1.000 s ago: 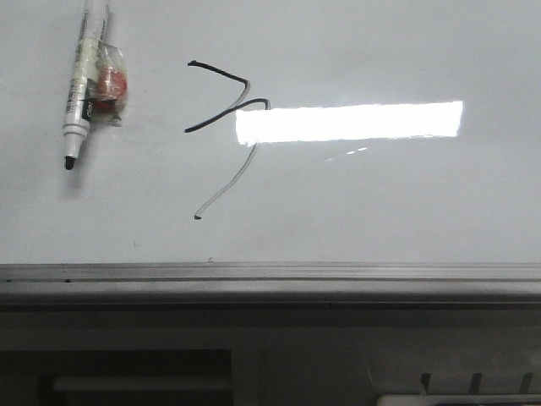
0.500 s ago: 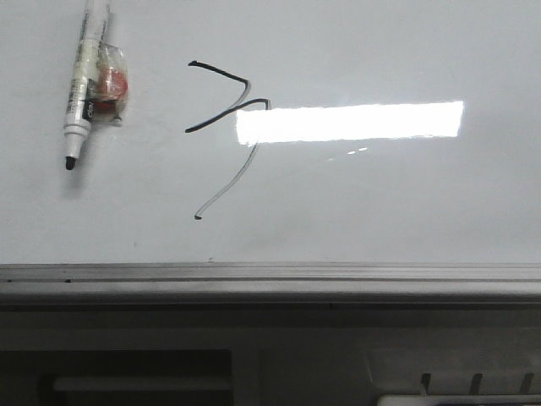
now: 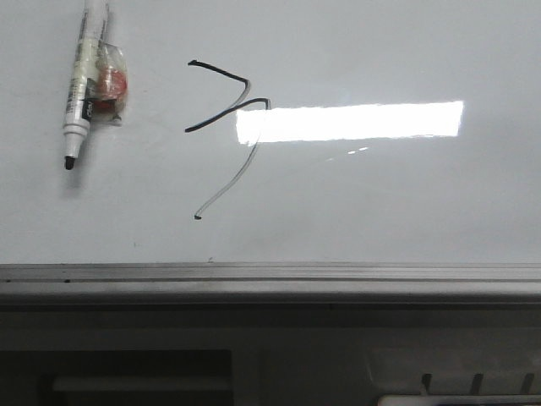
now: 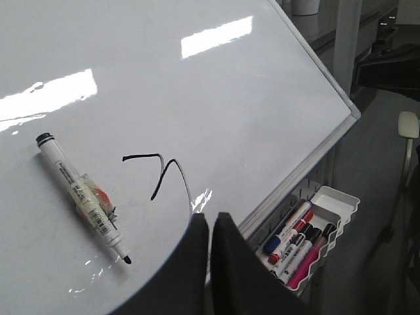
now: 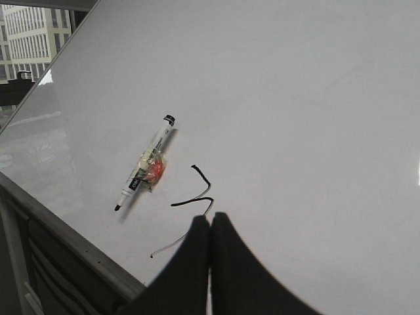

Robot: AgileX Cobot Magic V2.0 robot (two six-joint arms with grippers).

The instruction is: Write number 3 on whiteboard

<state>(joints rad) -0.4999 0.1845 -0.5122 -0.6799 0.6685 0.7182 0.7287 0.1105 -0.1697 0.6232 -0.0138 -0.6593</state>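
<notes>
You're in office or lab: big whiteboard [image 4: 262, 98], tray of markers [image 4: 298, 243] hung below its edge, chair [image 4: 408, 128] beside, city buildings [image 5: 29, 33] through window.

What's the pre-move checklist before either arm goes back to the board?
1. Number 3 drawn on whiteboard: ok, though angular, with a faint lower tail.
2. Marker lying on the board, uncapped, held by neither arm: ok.
3. Left gripper shut, empty: ok.
4. Right gripper shut, empty: ok.
5. Both grippers off the board surface: cannot tell.
6. Spare markers in side tray: ok.
</notes>
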